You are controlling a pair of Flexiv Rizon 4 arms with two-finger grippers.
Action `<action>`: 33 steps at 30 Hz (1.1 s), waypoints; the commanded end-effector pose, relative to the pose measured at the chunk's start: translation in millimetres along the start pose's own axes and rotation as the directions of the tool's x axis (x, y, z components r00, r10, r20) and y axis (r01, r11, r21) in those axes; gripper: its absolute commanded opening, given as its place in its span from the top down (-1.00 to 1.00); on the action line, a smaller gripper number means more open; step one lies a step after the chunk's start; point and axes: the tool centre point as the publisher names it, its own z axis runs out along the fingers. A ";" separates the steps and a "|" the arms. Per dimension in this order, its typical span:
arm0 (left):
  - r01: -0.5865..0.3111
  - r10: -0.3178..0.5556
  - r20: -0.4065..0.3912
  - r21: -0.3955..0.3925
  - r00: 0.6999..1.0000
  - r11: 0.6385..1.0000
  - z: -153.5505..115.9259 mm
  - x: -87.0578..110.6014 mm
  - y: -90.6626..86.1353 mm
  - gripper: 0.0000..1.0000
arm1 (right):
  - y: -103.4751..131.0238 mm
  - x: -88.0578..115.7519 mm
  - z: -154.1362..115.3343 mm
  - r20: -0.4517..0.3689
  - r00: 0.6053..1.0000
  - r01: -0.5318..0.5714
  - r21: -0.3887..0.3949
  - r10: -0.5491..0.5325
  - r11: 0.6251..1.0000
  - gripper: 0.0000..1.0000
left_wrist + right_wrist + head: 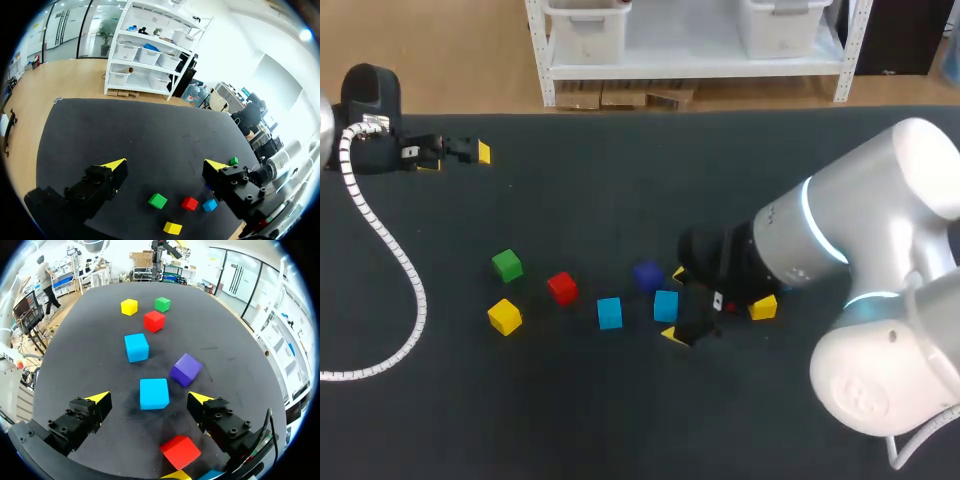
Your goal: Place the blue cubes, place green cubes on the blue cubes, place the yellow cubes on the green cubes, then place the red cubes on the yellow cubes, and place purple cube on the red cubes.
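Note:
My right gripper [674, 304] [150, 399] stands open and low over the mat, with a blue cube [666, 305] [154, 393] between its fingers, untouched. Just ahead of it lie a purple cube [648, 275] [185, 369] and a second blue cube [609, 312] [136, 347]. Further left are a red cube [561, 288] [154, 320], a green cube [507, 265] [162, 304] and a yellow cube [504, 316] [129, 306]. A second red cube [180, 451] lies under my right wrist. My left gripper [457, 158] [165, 164] hangs open and empty at the table's far left.
A second yellow cube [763, 307] shows beside my right arm. In the left wrist view a second green cube [233, 161] lies beyond the others. The left arm's white cable [395, 260] trails across the black mat [620, 190] on the left.

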 end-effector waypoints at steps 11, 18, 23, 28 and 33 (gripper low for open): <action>0.000 0.000 0.000 0.000 1.000 1.000 0.0 0.1 0.3 -1.00 | -10.1 -0.2 1.4 0.019 0.999 0.030 -0.075 -0.029 0.997 0.06; 0.000 0.000 0.000 0.000 1.000 1.000 0.0 0.1 0.3 -1.00 | -9.4 1.7 1.4 0.018 0.999 0.036 -0.082 -0.035 0.996 0.32; 0.000 0.000 0.000 0.000 1.000 1.000 0.0 0.1 0.3 -1.00 | -8.5 2.7 1.7 0.021 0.999 0.038 -0.091 -0.036 0.995 1.00; 0.000 0.000 0.000 0.000 1.000 1.000 0.0 0.1 0.3 -1.00 | -9.4 4.1 -2.2 0.030 0.999 0.036 -0.098 -0.033 0.995 1.00; 0.000 0.000 0.000 0.000 1.000 1.000 0.0 0.1 0.3 -1.00 | -12.4 3.1 -23.0 0.050 0.999 0.004 -0.099 0.001 0.995 1.00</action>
